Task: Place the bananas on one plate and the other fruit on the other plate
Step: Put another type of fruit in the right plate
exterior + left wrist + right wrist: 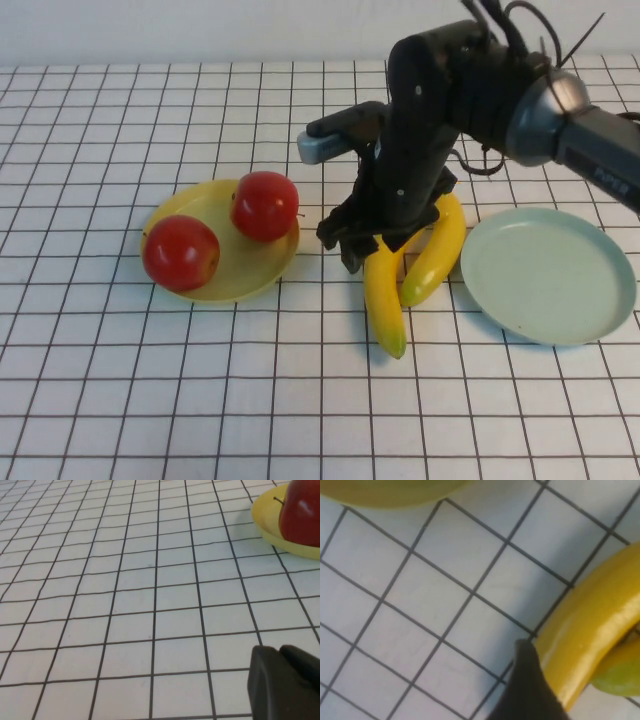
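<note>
Two red apples [181, 252] [265, 205] sit on the yellow plate [250, 275] at the left. Two yellow bananas [385, 300] [435, 260] lie side by side on the table in the middle. My right gripper [365, 248] is down over their far ends, open. In the right wrist view one dark finger [527, 690] stands beside the left banana [590, 625]; the other finger is hidden. The pale blue-green plate [548, 275] at the right holds nothing. My left gripper [280, 650] is shut and empty, low over the table near the yellow plate [270, 525] and an apple [302, 510].
The table is covered by a white cloth with a black grid. The right arm reaches in from the upper right and hides the bananas' far ends. The yellow plate's rim [390, 492] shows close to the right gripper. The left arm is out of the high view.
</note>
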